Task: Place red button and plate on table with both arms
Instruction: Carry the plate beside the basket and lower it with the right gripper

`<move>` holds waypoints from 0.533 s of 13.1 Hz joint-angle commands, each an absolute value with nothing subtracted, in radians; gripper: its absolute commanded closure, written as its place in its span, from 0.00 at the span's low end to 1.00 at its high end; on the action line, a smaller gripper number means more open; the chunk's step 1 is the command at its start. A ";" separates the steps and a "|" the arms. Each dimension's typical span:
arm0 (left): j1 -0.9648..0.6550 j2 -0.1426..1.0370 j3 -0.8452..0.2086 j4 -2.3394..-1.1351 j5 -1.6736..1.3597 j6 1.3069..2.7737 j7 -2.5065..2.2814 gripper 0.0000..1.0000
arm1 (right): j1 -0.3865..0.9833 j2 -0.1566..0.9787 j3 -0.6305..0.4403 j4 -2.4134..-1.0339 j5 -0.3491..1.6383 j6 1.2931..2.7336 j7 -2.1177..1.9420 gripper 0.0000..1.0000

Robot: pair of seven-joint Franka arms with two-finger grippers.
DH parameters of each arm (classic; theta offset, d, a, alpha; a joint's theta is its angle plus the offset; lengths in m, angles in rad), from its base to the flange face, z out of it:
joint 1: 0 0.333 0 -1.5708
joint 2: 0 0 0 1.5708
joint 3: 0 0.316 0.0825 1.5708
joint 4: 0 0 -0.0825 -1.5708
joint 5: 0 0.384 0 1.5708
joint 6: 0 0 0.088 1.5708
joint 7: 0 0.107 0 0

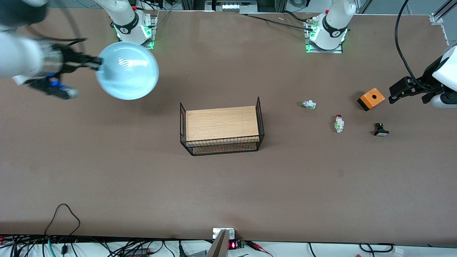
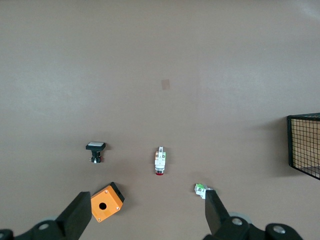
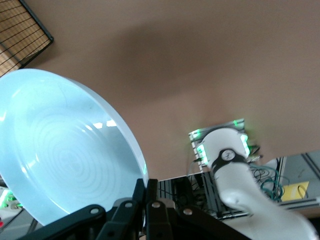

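My right gripper (image 1: pixel 97 65) is shut on the rim of the pale-blue plate (image 1: pixel 127 70) and holds it up in the air over the table (image 1: pixel 107 171) at the right arm's end. In the right wrist view the plate (image 3: pixel 65 155) takes up much of the left side and its rim sits between my fingers (image 3: pixel 151 186). The red button (image 1: pixel 339 123) lies on the table toward the left arm's end, red cap away from the front camera. It also shows in the left wrist view (image 2: pixel 160 161). My left gripper (image 1: pixel 393 95) is open and empty, in the air beside the orange box (image 1: pixel 371 99).
A green-capped button (image 1: pixel 309 104) lies on the table beside the red button, farther from the front camera. A black button with a white face (image 1: pixel 381 130) lies nearer the front camera than the orange box. A black wire basket (image 1: pixel 222 127) with a wooden board stands mid-table.
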State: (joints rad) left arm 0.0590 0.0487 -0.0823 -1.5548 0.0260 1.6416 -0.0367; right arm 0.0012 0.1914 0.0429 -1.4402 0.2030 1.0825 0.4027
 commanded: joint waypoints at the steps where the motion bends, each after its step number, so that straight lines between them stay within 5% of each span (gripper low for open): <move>1: 0.064 0.051 -0.083 -1.555 0.002 1.611 -0.041 0.00 | -0.103 0.239 0.063 -1.442 0.149 1.106 0.197 1.00; 7: 0.066 0.054 -0.083 -1.559 0.002 1.606 -0.041 0.00 | -0.208 0.368 0.063 -1.442 0.138 1.270 -0.046 1.00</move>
State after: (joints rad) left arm 0.0595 0.0525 -0.0814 -1.5633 0.0260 1.6217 -0.0367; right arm -0.1753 0.3352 0.0425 -1.4461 0.1471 1.2322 0.0193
